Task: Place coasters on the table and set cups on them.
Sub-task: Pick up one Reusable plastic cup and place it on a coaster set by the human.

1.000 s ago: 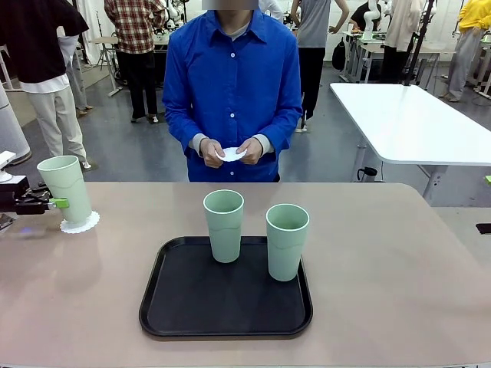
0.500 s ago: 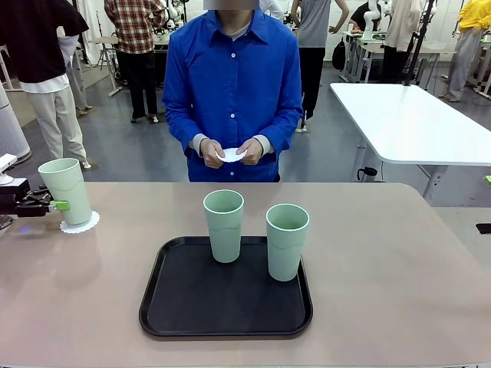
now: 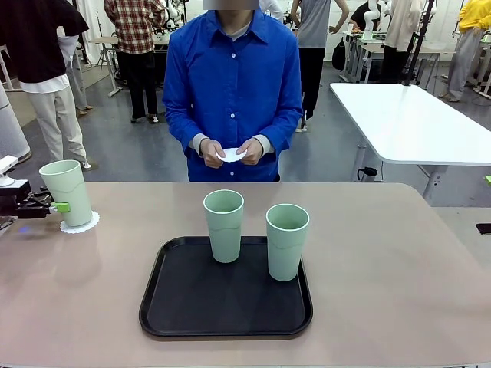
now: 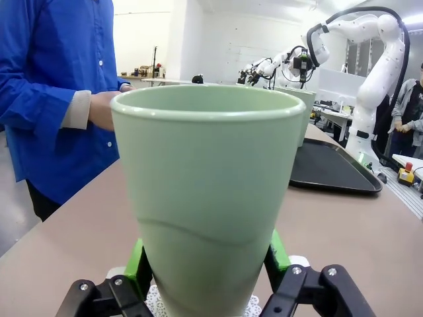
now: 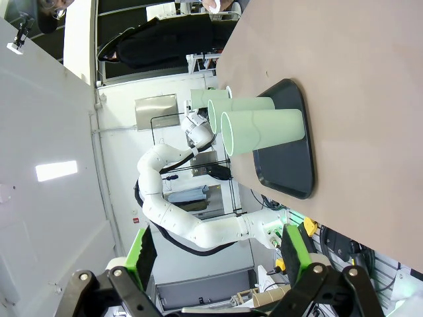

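left claw [image 4: 208, 264]: clamped on mint tumbler [image 3: 67, 190]
tumbler: on doily [image 3: 83, 223], far left of black tray [image 3: 165, 303]
step: seat base flat and centred, open without dragging doily
right claw [image 5: 218, 254]: open, empty

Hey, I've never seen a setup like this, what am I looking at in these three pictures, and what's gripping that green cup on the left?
It is a two-armed robot sharing a table with a person. The wide picture comes from a camera between the arms, looking across at the person. The other two come from cameras on each wrist, looking along that arm's jaws. The left jaws are shut on a green cup, green pads on either side, which stands on a lacy paper coaster. The right jaws are open, holding nothing. A second cup and a third cup stand on a black tray. The person's hands hold another white coaster.
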Robot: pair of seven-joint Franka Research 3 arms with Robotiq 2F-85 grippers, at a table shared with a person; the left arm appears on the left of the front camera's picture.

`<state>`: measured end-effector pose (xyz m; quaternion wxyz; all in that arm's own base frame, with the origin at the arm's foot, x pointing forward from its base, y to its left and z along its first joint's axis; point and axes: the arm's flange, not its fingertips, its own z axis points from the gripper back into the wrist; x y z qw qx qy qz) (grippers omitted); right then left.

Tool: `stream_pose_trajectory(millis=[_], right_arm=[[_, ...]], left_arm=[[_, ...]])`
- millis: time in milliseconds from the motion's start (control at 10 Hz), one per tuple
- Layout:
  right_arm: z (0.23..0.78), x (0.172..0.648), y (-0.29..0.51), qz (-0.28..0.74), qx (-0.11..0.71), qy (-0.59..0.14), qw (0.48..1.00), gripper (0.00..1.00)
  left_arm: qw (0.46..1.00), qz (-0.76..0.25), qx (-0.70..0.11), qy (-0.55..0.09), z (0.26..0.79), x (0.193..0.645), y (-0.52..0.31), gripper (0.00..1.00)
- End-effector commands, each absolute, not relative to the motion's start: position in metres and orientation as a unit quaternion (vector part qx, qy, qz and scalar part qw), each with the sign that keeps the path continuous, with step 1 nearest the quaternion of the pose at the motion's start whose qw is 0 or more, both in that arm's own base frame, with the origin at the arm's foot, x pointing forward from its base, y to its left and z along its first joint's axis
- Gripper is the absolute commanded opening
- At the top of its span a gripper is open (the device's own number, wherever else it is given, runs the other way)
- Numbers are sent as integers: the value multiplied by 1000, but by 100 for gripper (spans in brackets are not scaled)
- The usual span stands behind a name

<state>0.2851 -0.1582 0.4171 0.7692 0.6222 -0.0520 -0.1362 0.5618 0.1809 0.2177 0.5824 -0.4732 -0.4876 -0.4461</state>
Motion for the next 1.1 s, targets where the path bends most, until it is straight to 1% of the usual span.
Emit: stream_pose_trajectory(millis=[0, 1000], right_arm=[[417, 287, -158, -138, 628, -58, 764, 100], [417, 287, -158, -138, 628, -58, 764, 100]], left_arm=[[580, -465, -465, -481, 215, 562, 178, 84], [563, -502, -455, -472, 207, 558, 177, 84]])
